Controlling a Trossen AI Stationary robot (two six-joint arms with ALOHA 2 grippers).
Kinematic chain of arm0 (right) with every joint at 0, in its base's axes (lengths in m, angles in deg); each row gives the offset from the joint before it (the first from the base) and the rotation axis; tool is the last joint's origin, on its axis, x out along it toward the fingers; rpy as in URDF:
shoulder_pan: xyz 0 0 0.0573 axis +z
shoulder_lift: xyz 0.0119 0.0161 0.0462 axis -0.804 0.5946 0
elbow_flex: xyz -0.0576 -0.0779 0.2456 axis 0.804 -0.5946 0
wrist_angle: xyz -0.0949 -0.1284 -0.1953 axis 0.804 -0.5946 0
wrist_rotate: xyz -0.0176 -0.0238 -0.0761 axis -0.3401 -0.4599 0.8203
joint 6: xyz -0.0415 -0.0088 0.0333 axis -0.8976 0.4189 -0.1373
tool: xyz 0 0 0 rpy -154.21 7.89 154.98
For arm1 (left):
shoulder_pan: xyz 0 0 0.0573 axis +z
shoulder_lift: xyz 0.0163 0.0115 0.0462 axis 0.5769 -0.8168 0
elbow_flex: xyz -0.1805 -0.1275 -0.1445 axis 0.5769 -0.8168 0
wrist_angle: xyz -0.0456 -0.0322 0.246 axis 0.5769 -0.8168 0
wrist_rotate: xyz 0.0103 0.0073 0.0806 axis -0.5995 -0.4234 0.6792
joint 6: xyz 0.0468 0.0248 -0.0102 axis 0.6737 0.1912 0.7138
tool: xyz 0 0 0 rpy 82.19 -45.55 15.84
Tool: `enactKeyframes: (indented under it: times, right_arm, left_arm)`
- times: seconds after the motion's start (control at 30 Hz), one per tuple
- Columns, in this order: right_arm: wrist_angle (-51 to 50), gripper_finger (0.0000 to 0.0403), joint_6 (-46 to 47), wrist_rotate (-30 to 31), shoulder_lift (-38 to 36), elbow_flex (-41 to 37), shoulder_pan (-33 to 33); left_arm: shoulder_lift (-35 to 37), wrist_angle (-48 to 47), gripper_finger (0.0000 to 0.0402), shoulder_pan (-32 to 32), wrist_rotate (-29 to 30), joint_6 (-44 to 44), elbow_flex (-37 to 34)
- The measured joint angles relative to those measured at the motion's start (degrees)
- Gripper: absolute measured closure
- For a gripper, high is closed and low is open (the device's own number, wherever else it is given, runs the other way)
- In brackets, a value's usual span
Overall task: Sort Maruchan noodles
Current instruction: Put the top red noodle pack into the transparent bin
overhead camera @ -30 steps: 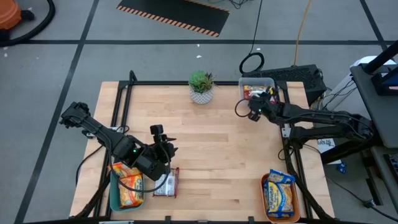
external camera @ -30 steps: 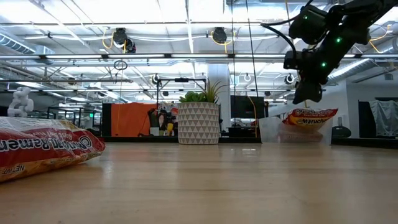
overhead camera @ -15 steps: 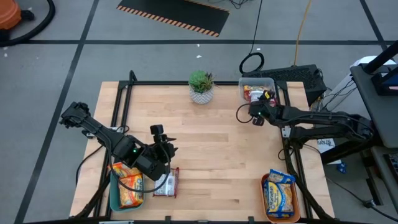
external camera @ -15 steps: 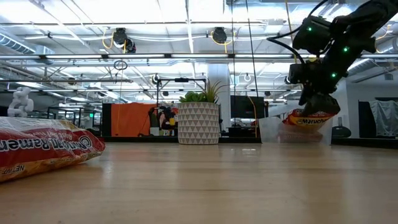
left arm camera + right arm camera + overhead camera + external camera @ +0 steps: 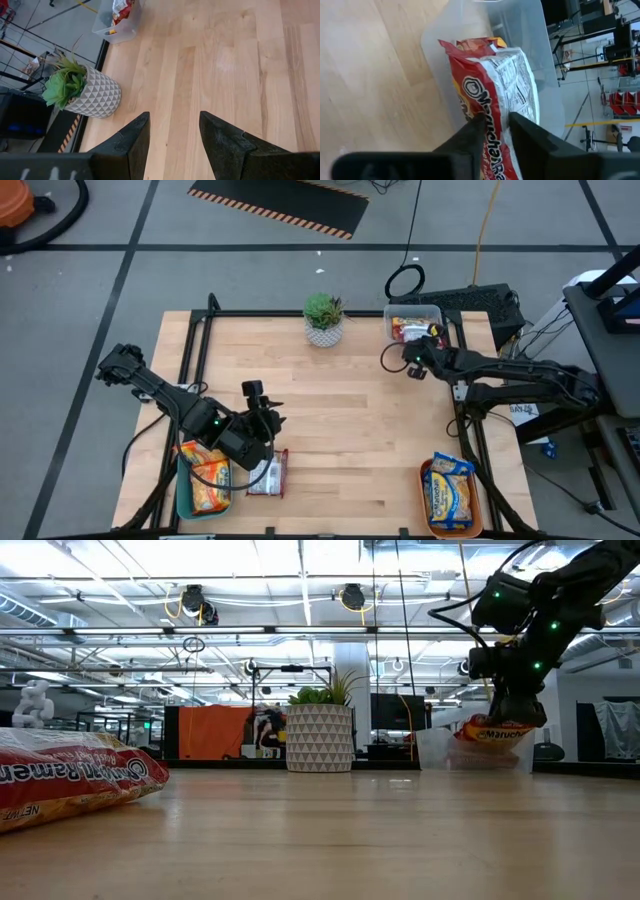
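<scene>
A dark red Maruchan packet [image 5: 495, 85] stands tilted in the clear tub [image 5: 530, 30] at the table's far right; the low view shows it [image 5: 500, 728] behind the tub wall. My right gripper [image 5: 494, 125] is down at the tub [image 5: 437, 313], shut on that packet. Another dark red packet [image 5: 268, 473] lies flat near the near edge, close in the low view [image 5: 70, 785]. My left gripper [image 5: 172, 132] hangs open above the table, just beyond that packet and touching nothing. Orange packets lie in the teal tray [image 5: 182, 492]. Yellow-and-blue ones lie in the orange tray [image 5: 426, 505]. My right gripper pinches the dark red packet between its two fingers at the packet's upper edge [image 5: 492, 107]. The fingers [image 5: 520, 125] come from above, slanting down into the tub. The packet is tilted, its lower part inside the tub; the fingers hide the exact contact.
A potted plant [image 5: 323, 318] in a white patterned pot stands at the far edge, left of the tub. The wood between the trays and the plant is bare. A black frame runs along the table's edges.
My right gripper has moved down and toward the table's right edge, from above the tub onto the dark red packet in it. The packet has shifted under the gripper; the tub stands where it was.
</scene>
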Motion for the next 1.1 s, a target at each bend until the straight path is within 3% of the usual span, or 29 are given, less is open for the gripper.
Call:
enactKeyframes:
  times: [0.27, 0.5, 0.83, 0.97, 1.1]
  right_arm:
    - [2.4, 0.0398, 1.1, 0.1, 0.0, 0.0, -1.3]
    - [14.6, 0.0402, 0.5, 5.3, 0.0, 0.0, -1.3]
    - [19.6, 0.0403, -1.7, 8.1, 0.5, 0.0, -1.9]
    - [29.7, 0.0403, -4.3, 10.6, 1.6, 0.0, -3.4]
    - [39.8, 0.0403, -8.5, 9.4, 2.8, 0.0, -5.0]
  left_arm:
    - [0.0, 0.0, 0.0224, 0.0, 0.0, 0.0, 0.0]
    - [0.0, 0.0, 0.0224, 0.0, 0.0, 0.2, 0.0]
    - [0.0, 0.0, 0.0224, 0.0, 0.0, -0.2, 0.0]
    - [0.0, 0.2, 0.0224, 0.0, 0.0, -1.1, 0.0]
    - [0.0, 0.2, 0.0224, 0.0, 0.0, -1.8, 0.0]
